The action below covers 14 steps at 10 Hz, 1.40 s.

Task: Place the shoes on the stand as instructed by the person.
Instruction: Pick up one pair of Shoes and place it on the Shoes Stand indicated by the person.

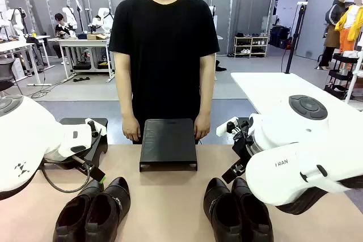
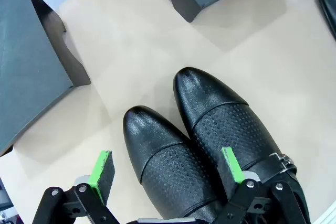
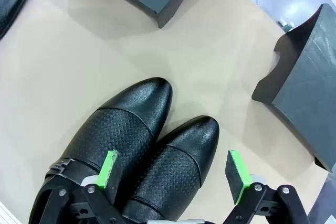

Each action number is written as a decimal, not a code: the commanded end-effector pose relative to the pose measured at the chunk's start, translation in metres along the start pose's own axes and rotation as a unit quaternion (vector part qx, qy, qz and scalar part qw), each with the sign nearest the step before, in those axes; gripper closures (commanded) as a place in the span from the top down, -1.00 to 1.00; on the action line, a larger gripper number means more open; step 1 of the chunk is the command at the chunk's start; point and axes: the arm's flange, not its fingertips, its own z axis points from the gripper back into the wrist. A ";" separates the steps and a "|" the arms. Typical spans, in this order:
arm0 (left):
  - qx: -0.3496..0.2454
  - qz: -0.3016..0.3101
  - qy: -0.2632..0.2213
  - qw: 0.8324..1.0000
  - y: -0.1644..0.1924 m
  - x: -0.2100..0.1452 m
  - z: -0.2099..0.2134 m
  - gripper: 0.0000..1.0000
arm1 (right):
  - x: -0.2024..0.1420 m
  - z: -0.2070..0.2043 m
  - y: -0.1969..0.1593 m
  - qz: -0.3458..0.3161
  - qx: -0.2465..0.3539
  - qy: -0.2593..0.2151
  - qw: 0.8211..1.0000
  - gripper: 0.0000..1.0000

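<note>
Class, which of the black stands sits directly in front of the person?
The middle stand, centred at the far edge of the table right in front of the person. The other two stands sit off to the robot's left and right sides.

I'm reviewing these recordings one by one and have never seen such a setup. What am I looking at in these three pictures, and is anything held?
The wide picture is from a fixed camera between two white robot arms, the left arm and the right arm, looking across a table at a person standing behind a black stand. The other two come from cameras on the wrists, each looking down along its own gripper. Two pairs of black shoes sit on the table: the left pair under the left gripper, the right pair under the right gripper. Both grippers are open; nothing is held.
</note>
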 end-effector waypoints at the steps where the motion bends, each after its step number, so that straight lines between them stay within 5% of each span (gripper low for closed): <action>1: 0.000 0.000 0.000 1.000 0.000 0.000 0.000 1.00 | 0.000 0.000 0.000 0.000 0.000 0.000 1.000 1.00; 12: 0.000 0.000 0.000 1.000 0.000 0.000 0.000 1.00 | 0.000 0.000 0.000 0.001 0.000 0.000 1.000 1.00; 14: -0.019 -0.011 0.020 1.000 0.015 0.028 0.039 1.00 | 0.030 0.027 -0.009 -0.006 0.043 -0.024 0.999 1.00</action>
